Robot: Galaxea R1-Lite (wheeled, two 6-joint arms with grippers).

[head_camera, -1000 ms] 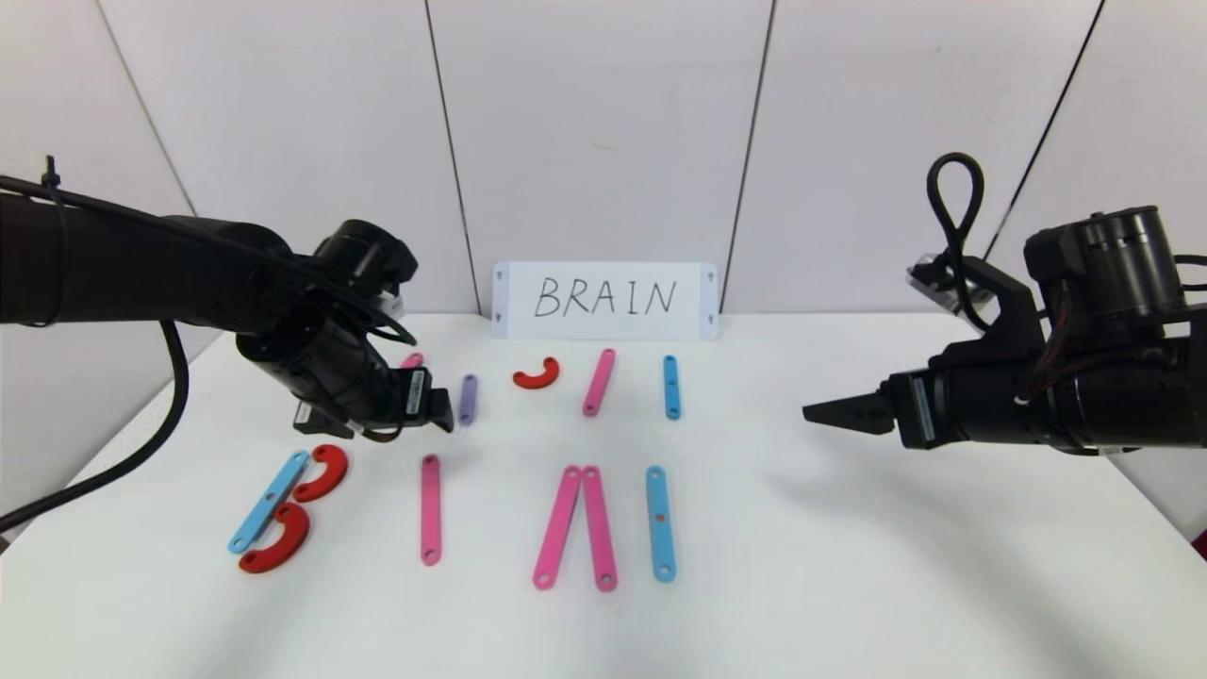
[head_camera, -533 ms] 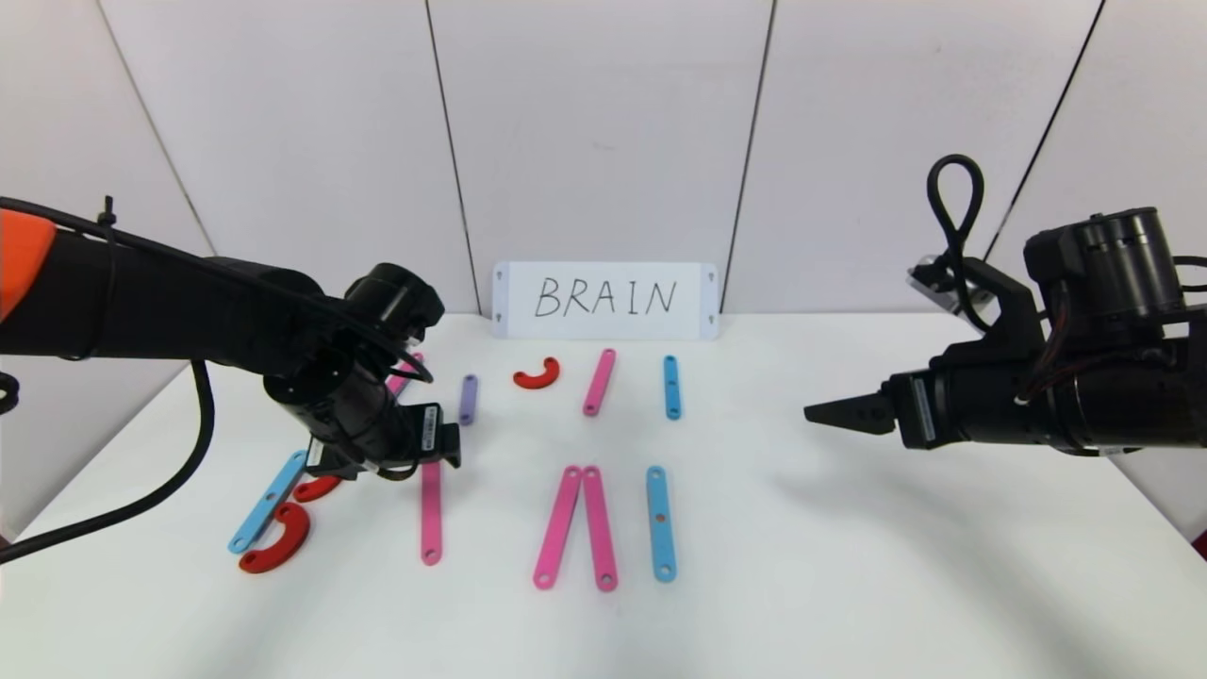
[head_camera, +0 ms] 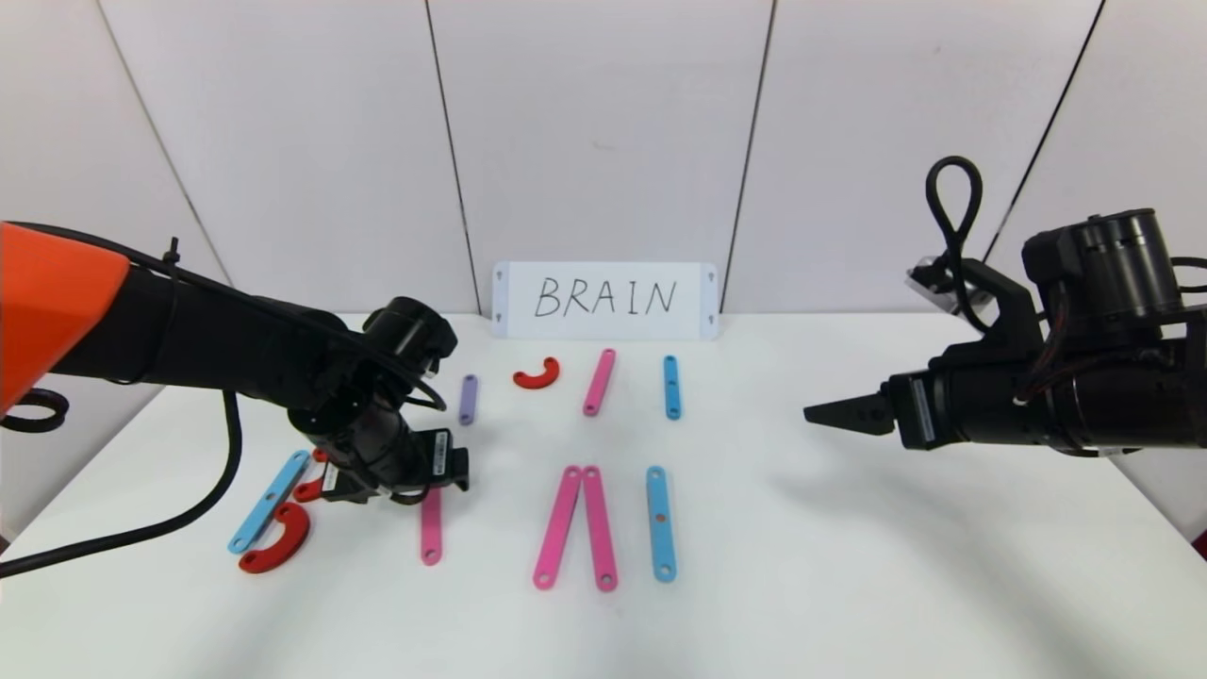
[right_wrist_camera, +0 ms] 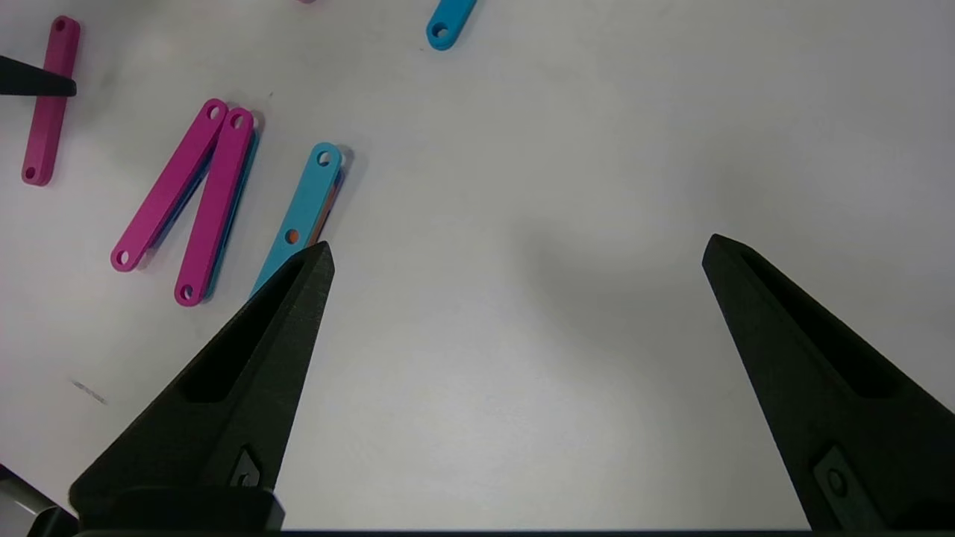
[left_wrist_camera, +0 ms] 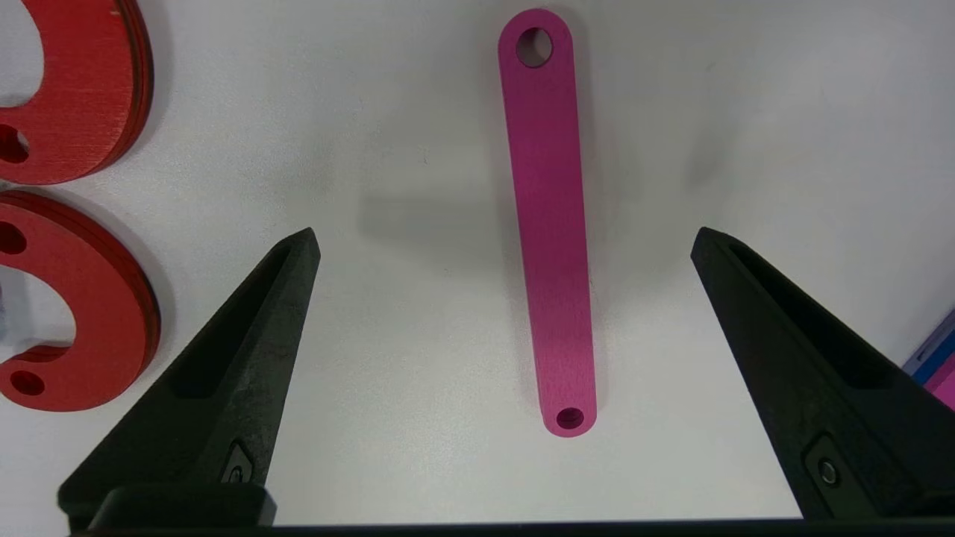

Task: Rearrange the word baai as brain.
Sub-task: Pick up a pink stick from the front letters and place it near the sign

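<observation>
The front row of letters lies on the white table (head_camera: 849, 566). A blue strip (head_camera: 269, 501) with two red curves (head_camera: 275, 539) forms the B at the left. A lone pink strip (head_camera: 431, 526) lies beside it, then two pink strips (head_camera: 575, 526) joined at the top, then a blue strip (head_camera: 660, 522). My left gripper (head_camera: 453, 469) is open and hovers low over the far end of the lone pink strip (left_wrist_camera: 550, 224), which lies between its fingers (left_wrist_camera: 246, 328) untouched. My right gripper (head_camera: 830, 413) is open and empty, held above the table at the right.
Spare pieces lie in a back row: a purple strip (head_camera: 467, 399), a red curve (head_camera: 537, 374), a pink strip (head_camera: 598, 381) and a short blue strip (head_camera: 670, 387). A white card handwritten BRAIN (head_camera: 604, 300) stands against the back wall.
My left gripper has moved forward and down, from beside the purple strip to over the far end of the lone pink strip. The right arm has not moved.
</observation>
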